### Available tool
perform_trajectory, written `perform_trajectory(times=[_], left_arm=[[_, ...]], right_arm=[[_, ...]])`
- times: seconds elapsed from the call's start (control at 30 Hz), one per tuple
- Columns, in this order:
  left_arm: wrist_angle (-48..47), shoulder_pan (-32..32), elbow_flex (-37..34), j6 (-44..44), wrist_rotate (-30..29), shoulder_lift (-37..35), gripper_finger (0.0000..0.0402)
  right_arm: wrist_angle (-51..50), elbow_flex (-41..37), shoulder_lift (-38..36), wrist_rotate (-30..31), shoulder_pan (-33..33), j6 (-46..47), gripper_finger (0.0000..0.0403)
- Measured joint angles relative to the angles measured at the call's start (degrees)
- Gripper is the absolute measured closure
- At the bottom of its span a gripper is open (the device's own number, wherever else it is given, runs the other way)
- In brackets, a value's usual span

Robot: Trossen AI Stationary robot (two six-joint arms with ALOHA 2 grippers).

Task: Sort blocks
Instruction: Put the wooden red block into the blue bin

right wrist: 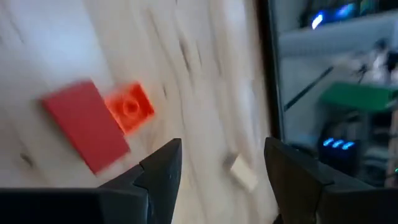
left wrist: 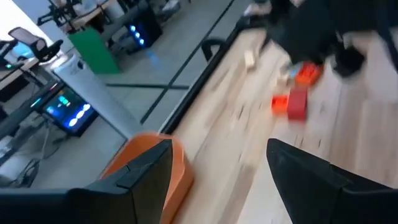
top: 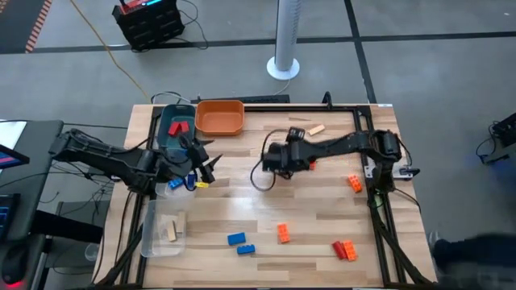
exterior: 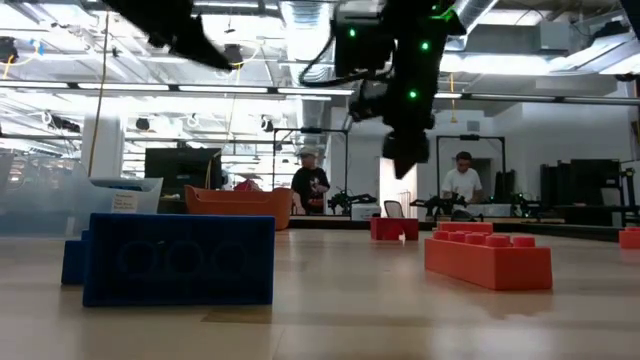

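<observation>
Blocks lie scattered on the wooden table (top: pixel 266 201). Two blue ones (top: pixel 240 243), an orange one (top: pixel 283 232) and a red-and-orange pair (top: pixel 345 250) sit near the front. Another orange block (top: pixel 355 183) lies at the right, and a tan one (top: pixel 316 129) at the back. My left gripper (top: pixel 206 166) (left wrist: pixel 217 149) hangs open beside the teal tray (top: pixel 171 133), holding nothing. My right gripper (top: pixel 282 153) (right wrist: pixel 221 146) is open above mid-table. A red block (right wrist: pixel 87 124), an orange block (right wrist: pixel 129 107) and a tan block (right wrist: pixel 239 171) lie below it.
The teal tray holds two red blocks (top: pixel 178 126). The orange tray (top: pixel 219 118) stands at the back edge and the clear tray (top: pixel 160 229), holding tan blocks, at the front left. Small blue and yellow pieces (top: pixel 192 182) lie under my left gripper. People stand in the room behind (exterior: pixel 310 185).
</observation>
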Motion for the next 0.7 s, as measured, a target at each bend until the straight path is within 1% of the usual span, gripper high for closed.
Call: perform_trajectory(times=[0.07,0.13,0.2,0.3,0.4,0.47,0.5,0.57,0.7], left_arm=[[2.3,-0.01,-3.53,2.59,-0.94,-0.79,0.0148],[7.26,0.26,-6.74,6.06,-1.0,-2.23,0.0148],[9.91,0.47,-9.2,8.34,-0.97,-4.24,0.0148],[10.87,0.51,-11.16,9.85,1.32,-8.16,0.0148],[10.15,0.44,-11.2,9.86,3.53,-12.57,0.0148],[9.36,0.44,-11.22,9.04,5.02,-15.12,0.0148],[8.71,0.43,-11.22,8.38,5.73,-16.24,0.0148],[6.6,0.42,-11.22,6.75,7.06,-18.11,0.0148],[3.75,0.42,-11.22,4.68,7.94,-20.34,0.0148]], right_arm=[[-1.61,0.0,-1.21,-4.21,-2.73,-0.53,0.0168],[-0.94,0.0,-2.74,-11.87,-5.15,-3.59,0.0168],[0.01,0.0,-4.1,-18.49,-7.08,-6.44,0.0168],[1.55,0.0,-5.91,-25.29,-7.91,-9.6,0.0168],[2.79,0.02,-5.9,-27.37,-7.17,-13.43,0.0168],[4.12,-1.17,-5.05,-28.35,-6.49,-16.09,0.0168],[5.33,-2.29,-4.86,-30.03,-6.22,-16.87,0.0168],[8.17,-4.62,-4.87,-33.25,-6.11,-17.23,0.0168],[10.82,-7.92,-4.92,-33.75,-6.37,-16.53,0.0168]])
